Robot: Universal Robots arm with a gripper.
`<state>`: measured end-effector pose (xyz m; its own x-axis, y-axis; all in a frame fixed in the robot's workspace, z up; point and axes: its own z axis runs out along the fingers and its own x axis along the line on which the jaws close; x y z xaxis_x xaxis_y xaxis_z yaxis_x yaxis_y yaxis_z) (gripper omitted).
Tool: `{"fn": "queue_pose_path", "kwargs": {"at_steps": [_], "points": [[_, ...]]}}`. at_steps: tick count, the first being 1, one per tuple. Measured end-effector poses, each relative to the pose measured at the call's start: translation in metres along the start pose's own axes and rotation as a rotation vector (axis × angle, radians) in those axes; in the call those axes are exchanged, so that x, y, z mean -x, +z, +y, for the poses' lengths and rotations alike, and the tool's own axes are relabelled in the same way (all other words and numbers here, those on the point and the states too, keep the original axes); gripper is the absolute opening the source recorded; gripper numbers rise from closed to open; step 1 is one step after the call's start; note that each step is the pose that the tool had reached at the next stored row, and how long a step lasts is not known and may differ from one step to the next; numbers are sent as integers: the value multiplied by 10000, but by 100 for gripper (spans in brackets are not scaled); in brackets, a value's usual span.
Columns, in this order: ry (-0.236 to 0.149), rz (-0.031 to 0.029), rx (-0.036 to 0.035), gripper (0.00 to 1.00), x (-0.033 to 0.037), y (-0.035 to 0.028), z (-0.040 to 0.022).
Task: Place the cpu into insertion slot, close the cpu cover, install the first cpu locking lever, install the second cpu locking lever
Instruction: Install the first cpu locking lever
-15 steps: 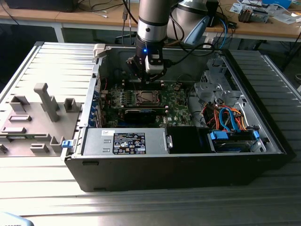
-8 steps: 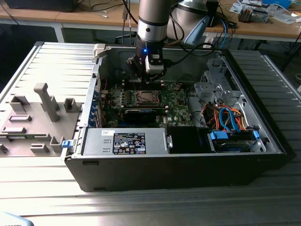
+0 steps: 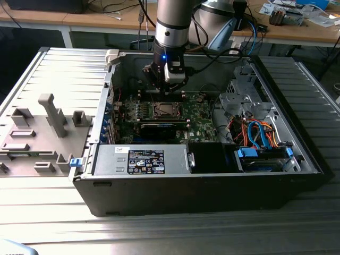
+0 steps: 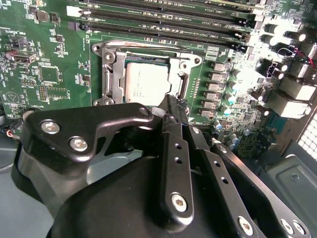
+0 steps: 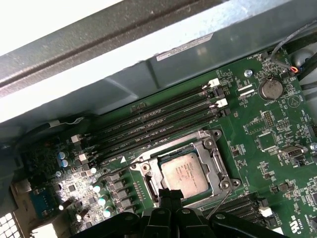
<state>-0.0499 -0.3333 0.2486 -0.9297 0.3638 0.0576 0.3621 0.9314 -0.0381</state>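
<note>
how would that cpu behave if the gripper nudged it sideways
The cpu is a flat metal-topped square lying inside the insertion slot, so it would likely stay put rather than slide or tip. It looks rigid, and its smooth top is probably slippery for the fingertips.

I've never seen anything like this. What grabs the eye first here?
A silver-and-black robot arm reaches down into an open computer case, its gripper hanging just above the green motherboard. In both wrist views the cpu lies in the insertion slot, its metal top bright against the dark frame. Orange and blue cables bunch at the exterior view's right.
</note>
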Motion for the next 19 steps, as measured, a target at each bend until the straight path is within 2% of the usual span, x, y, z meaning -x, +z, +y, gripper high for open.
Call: {"fn": "queue_pose_path", "kwargs": {"at_steps": [19], "points": [[-112,-4,-7,11,6,0,2]]}}
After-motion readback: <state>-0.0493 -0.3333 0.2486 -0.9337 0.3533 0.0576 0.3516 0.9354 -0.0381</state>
